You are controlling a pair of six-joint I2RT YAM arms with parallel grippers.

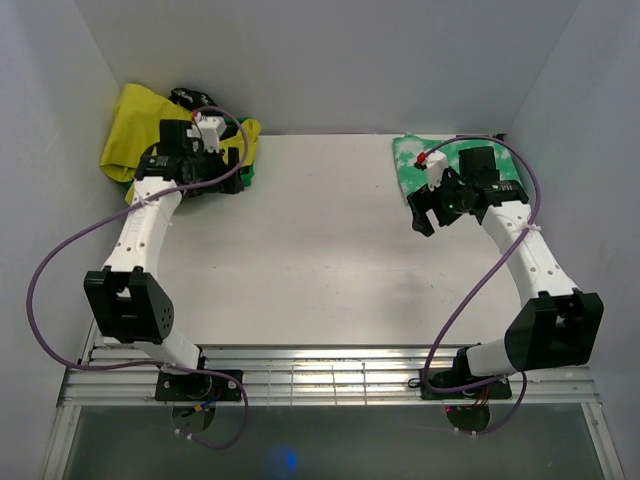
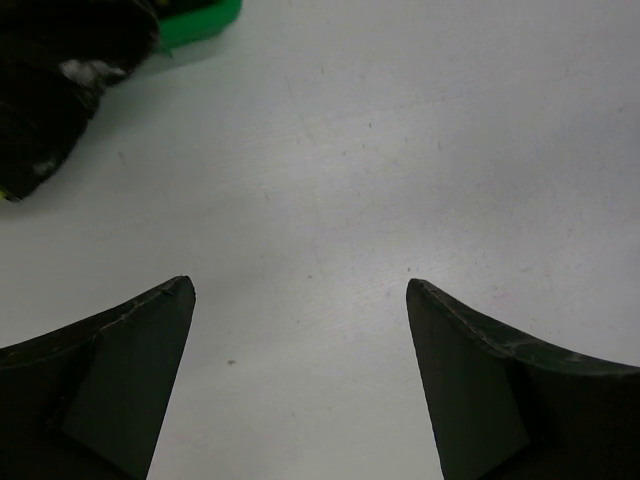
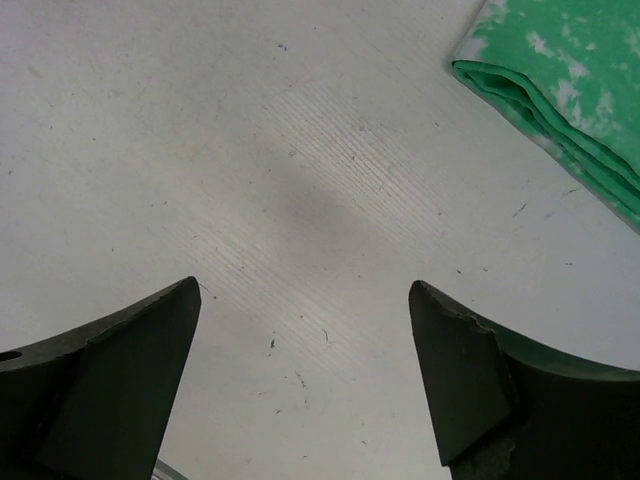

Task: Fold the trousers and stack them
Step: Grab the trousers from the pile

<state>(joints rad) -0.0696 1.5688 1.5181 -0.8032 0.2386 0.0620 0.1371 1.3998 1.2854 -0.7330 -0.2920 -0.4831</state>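
Note:
The mustard-yellow trousers (image 1: 130, 135) lie crumpled in the far left corner. The black pair with white pattern (image 1: 186, 98) lies bunched beside them and shows at the top left of the left wrist view (image 2: 50, 70). The green-and-white mottled pair (image 1: 408, 160) lies folded at the back right and shows in the right wrist view (image 3: 570, 80). My left gripper (image 1: 232, 170) (image 2: 300, 285) is open and empty over bare table, just right of the black cloth. My right gripper (image 1: 422, 212) (image 3: 303, 285) is open and empty over bare table, just in front of the mottled pair.
A corner of the green plastic bin (image 2: 200, 20) shows beside the black cloth. White walls close in the white table (image 1: 310, 250) at the back and both sides. A metal rail (image 1: 320, 375) runs along the near edge by the arm bases.

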